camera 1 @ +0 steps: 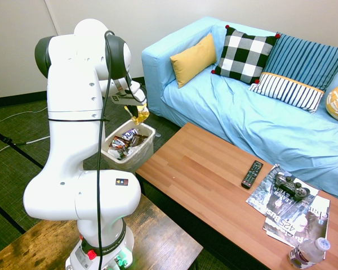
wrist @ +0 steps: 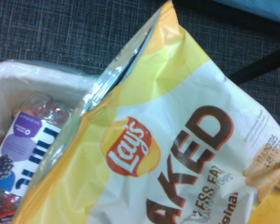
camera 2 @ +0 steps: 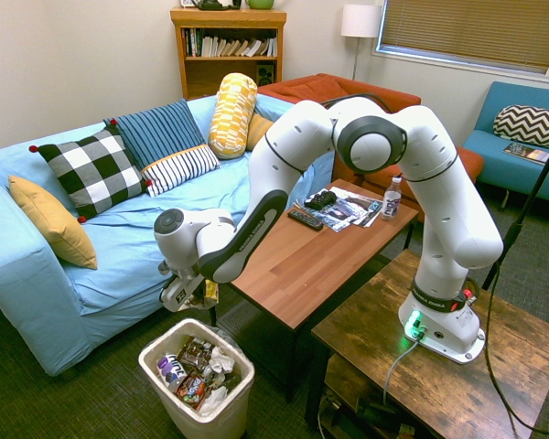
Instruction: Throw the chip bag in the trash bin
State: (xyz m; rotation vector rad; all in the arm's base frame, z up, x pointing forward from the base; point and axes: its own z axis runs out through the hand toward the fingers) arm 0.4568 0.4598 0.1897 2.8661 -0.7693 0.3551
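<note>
One gripper clamped on one chip bag, suspended over one trash bin holding several wrappers and one bottle.

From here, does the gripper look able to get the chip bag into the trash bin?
Probably yes: the gripper holds the chip bag above the trash bin, whose top is open, with nothing between them.
</note>
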